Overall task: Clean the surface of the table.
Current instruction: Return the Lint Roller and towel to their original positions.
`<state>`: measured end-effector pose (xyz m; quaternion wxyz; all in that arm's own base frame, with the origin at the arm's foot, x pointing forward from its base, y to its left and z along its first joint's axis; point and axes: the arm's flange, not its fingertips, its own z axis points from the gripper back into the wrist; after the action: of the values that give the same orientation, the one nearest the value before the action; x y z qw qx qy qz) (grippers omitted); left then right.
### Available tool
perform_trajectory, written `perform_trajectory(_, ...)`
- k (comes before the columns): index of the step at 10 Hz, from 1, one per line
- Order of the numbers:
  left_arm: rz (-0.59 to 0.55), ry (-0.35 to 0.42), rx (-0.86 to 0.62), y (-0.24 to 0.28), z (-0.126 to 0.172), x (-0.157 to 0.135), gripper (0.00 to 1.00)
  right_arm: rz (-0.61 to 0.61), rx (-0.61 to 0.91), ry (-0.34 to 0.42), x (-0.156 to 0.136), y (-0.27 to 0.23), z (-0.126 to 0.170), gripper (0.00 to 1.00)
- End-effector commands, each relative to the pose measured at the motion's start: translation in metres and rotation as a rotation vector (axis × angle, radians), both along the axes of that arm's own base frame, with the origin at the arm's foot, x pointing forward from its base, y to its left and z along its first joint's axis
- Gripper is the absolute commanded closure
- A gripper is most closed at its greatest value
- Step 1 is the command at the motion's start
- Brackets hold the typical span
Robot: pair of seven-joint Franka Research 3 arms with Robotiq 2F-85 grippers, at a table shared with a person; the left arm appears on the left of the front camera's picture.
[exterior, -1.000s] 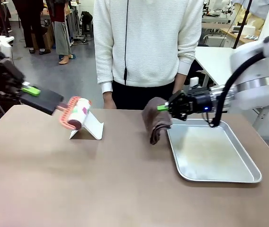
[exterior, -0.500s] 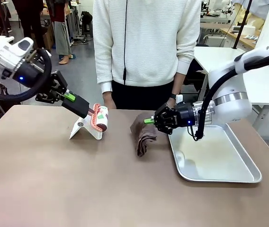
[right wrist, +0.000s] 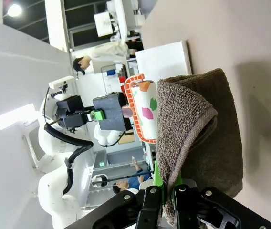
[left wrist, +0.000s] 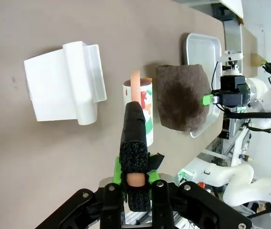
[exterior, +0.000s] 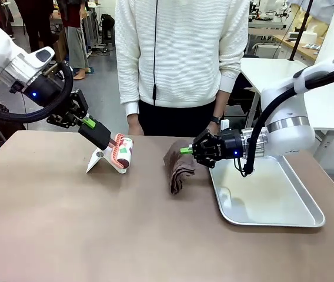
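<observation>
Cleaning looks barely begun, judging by how things lie. The table (exterior: pixel 67 235), a wide brown-taupe top, spreads across the whole near scene, with no dirt I can make out on it, though crumbs or smears would be hard to tell at this sharpness. The left gripper (exterior: pixel 89 124), at far left, is clamped on the black handle of a lint roller (exterior: pixel 122 153), whose patterned drum hangs just above or against a white stand (exterior: pixel 105 160); contact between them cannot be told. The right gripper (exterior: pixel 186 150), reaching in toward the middle from the right, is pinched on the top edge of a brown towel (exterior: pixel 177 168), which droops with its lower folds hanging above the table just left of a metal tray (exterior: pixel 273 220). A person (exterior: pixel 181 59) stands at the far edge. By my reading, both tools are in hand but the broad near stretch of tabletop remains to be wiped and rolled.
</observation>
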<state>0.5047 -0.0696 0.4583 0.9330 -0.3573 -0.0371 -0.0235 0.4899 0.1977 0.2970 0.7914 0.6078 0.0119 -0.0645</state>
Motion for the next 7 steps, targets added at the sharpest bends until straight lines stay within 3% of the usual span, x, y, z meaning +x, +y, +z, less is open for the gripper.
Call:
perform_trajectory(1, 0.011, -0.024, -0.027, 0.001, -0.001, -0.005, 0.78, 0.014, -0.005, -0.008, 0.002, 0.002, 0.001, 0.93)
perform_trajectory(4, 0.004, 0.001, -0.001, 0.001, -0.001, 0.000, 0.78, 0.001, 0.000, 0.000, 0.000, 0.001, 0.000, 0.93)
perform_trajectory(6, 0.053, -0.061, 0.099, -0.023, 0.014, 0.014, 0.78, -0.036, 0.002, 0.002, 0.005, 0.009, -0.009, 0.93)
perform_trajectory(7, 0.087, -0.049, 0.158, -0.034, 0.014, 0.022, 0.78, -0.044, 0.025, 0.015, 0.008, 0.005, -0.014, 0.93)
